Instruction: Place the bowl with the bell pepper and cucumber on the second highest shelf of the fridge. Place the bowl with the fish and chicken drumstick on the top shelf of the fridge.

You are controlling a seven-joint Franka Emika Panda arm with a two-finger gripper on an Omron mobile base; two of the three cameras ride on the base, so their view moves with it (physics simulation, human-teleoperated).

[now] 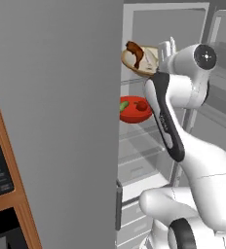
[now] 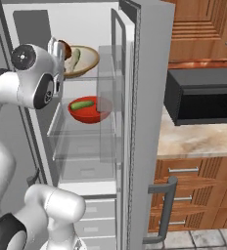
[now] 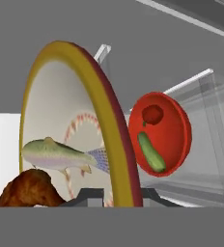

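Hand view shows the gripper (image 3: 115, 195) clenched on the rim of the yellow-rimmed bowl (image 3: 75, 125), one dark fingertip on each side of the lip at the bottom centre of the frame. The pale, shallow dish carries a silvery fish (image 3: 61, 155) and a brown chicken drumstick (image 3: 29, 189), both lying loose near the pinched edge. In the left base view this bowl sits in the upper centre of the frame, level with the fridge's top glass shelf (image 2: 88, 78), and I cannot tell whether it already rests on the glass or hangs just above it. The red bowl (image 1: 134, 110) with the green cucumber (image 1: 124, 105) and the red bell pepper (image 1: 141, 105) already sits on the shelf below, at centre frame. The risk I judge here is tilt: a grip on one thin rim gives little hold against rotation, so the smooth, rounded fish and drumstick could slide out, or the bowl could pivot and knock the hard edge of the transparent shelf. Letting go before the base is flat on the slick glass could send it down onto the red bowl.
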